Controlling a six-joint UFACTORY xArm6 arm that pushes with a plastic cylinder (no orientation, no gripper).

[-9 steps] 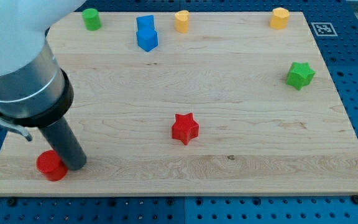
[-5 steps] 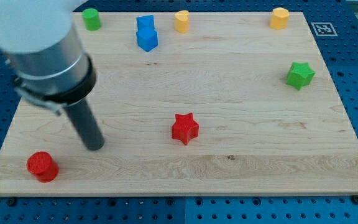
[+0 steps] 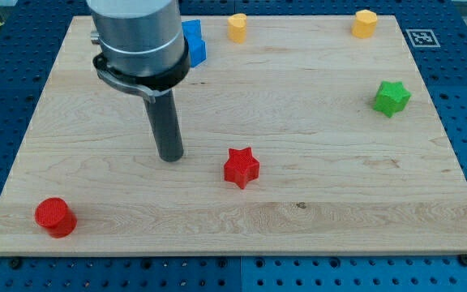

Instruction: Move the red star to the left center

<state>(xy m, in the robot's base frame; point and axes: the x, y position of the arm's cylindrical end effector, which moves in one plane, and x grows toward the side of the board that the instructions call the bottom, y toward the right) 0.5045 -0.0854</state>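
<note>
The red star (image 3: 241, 166) lies on the wooden board (image 3: 314, 105), a little below its middle. My tip (image 3: 171, 156) rests on the board to the star's left, about a star and a half's width away, not touching it. The arm's grey body rises from it toward the view's top left.
A red cylinder (image 3: 54, 216) sits at the bottom left corner. A green star (image 3: 391, 97) is at the right. Two yellow blocks (image 3: 237, 27) (image 3: 364, 23) stand at the top edge. Blue blocks (image 3: 194, 42) are partly hidden behind the arm.
My tip has moved right and up, from beside the red cylinder to just left of the red star. The cylinder shifted slightly left early on. The arm now hides the green block at top left.
</note>
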